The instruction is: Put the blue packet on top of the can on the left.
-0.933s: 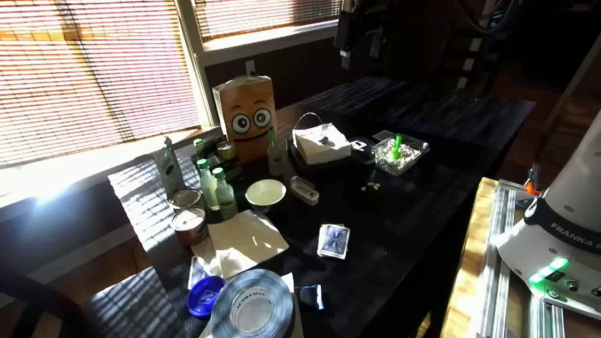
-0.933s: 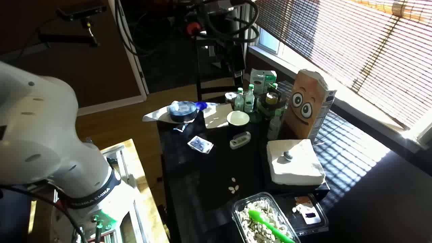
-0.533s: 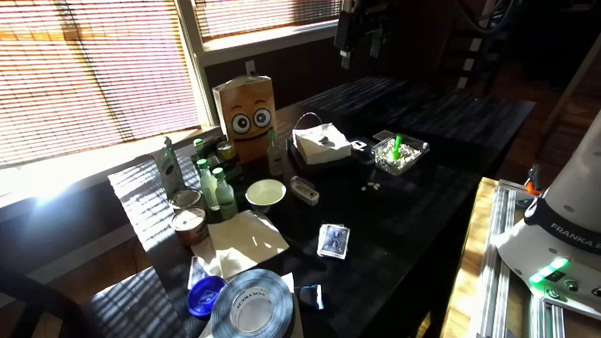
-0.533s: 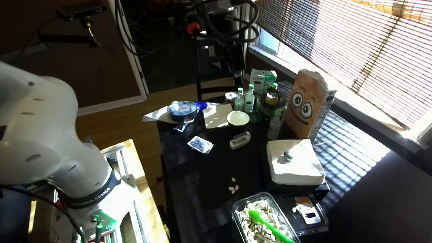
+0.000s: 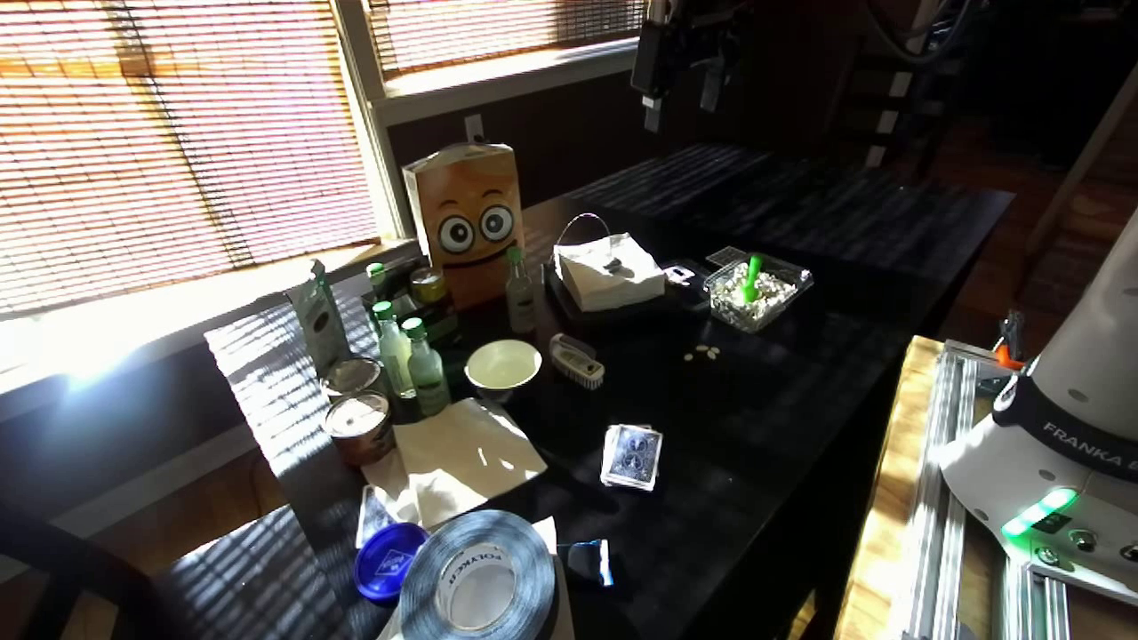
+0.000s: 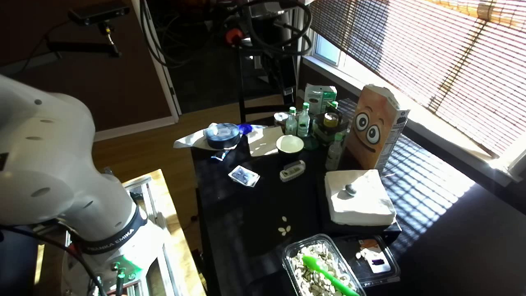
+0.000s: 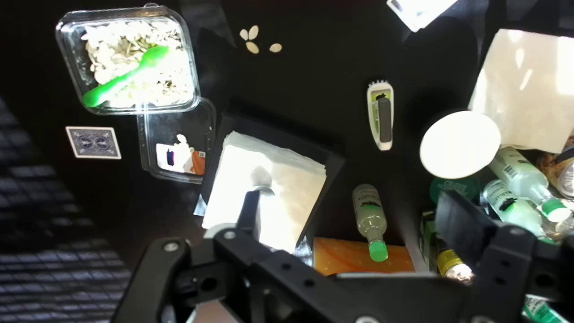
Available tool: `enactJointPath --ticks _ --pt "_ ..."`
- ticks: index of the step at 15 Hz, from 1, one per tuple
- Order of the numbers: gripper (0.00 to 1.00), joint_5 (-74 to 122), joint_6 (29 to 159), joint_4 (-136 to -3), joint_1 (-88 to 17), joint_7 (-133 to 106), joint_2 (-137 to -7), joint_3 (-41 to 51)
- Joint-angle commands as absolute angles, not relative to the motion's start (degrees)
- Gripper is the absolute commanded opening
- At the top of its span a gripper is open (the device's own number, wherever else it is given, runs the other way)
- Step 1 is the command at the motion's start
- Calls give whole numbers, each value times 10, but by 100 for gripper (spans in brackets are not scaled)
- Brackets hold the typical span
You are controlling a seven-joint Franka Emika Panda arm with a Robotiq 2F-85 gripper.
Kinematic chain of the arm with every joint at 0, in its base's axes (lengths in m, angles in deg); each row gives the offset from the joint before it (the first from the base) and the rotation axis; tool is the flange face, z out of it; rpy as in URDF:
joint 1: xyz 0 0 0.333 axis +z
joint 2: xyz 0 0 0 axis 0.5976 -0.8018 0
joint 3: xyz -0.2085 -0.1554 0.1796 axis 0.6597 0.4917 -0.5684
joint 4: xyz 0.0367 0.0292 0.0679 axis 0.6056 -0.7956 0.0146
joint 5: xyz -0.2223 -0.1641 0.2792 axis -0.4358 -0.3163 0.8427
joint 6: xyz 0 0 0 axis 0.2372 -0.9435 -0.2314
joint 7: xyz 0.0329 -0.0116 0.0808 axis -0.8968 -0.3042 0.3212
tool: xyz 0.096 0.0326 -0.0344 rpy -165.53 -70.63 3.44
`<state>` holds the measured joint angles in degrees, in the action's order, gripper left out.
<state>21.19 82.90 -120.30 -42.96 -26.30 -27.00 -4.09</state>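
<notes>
Pincer [image 7: 352,199] stayed in place | 1 flat blue packet [image 5: 590,562], perhaps foil | cylindrical can [image 5: 360,433]

Both exterior views look slantwise down across the table [image 5: 729,400], blinds [image 5: 178,133] at an upper corner; the wrist view, nearer, looks steeply down past the tool [image 7: 354,208]; all share the bowl [image 6: 290,144]

In an exterior view the tape roll [image 5: 480,569] is chopped by the bottom edge and covers some of the round blue thing [image 5: 382,564] left of it. Just right of the roll, the blue packet [image 5: 594,558] kinda melts into the dark table [image 5: 720,418]; back-left of the roll, the nearer of two cans [image 5: 360,431] partly hides the other, and way behind, the gripper [image 5: 682,102] is mostly murk.
</notes>
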Motion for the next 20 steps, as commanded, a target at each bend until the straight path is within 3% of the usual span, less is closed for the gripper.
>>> enactJointPath --ticks 1,8,15,20 --pt "100 259 841 -1209 -403 -321 -304 -57" --pt "100 345 933 -1222 -307 -265 -406 -83" --pt "100 328 942 -1232 -304 -290 -406 -91" --pt "100 518 1099 -1308 -214 -64 -453 -26"
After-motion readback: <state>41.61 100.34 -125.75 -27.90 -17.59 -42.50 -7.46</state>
